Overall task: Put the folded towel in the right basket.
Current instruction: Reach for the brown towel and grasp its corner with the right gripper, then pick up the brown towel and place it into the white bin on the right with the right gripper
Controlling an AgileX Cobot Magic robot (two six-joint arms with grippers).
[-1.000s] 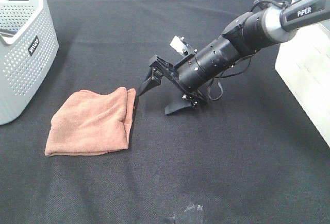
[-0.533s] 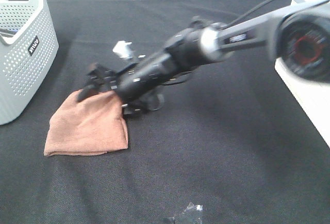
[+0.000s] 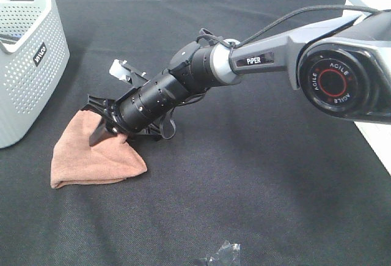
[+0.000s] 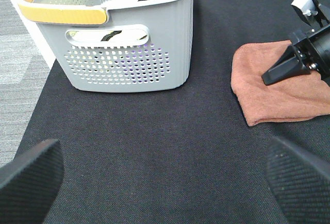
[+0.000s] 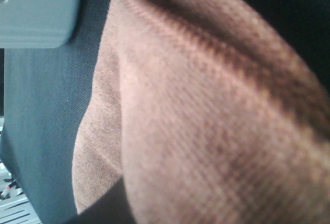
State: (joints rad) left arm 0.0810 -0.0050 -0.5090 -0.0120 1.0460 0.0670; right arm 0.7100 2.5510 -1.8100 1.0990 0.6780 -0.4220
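The folded brown towel (image 3: 91, 159) lies on the black table at the left, bunched on its right side. My right gripper (image 3: 113, 133) has reached across onto it, with one finger (image 3: 98, 133) lying on top of the cloth and its jaws apart. The towel fills the right wrist view (image 5: 216, 121). In the left wrist view the towel (image 4: 278, 92) and that finger (image 4: 281, 69) show at the far side. My left gripper (image 4: 165, 183) is open and empty, well short of the towel. The right basket (image 3: 376, 147) shows only as a white edge behind the right arm.
A grey perforated basket (image 3: 27, 58) stands at the far left, close to the towel; it holds some items in the left wrist view (image 4: 129, 54). A small shiny object (image 3: 223, 255) lies at the table's front edge. The black cloth covers the table.
My right arm has swung left from the table's middle onto the towel. The towel's right edge has been pushed in and bunched up.
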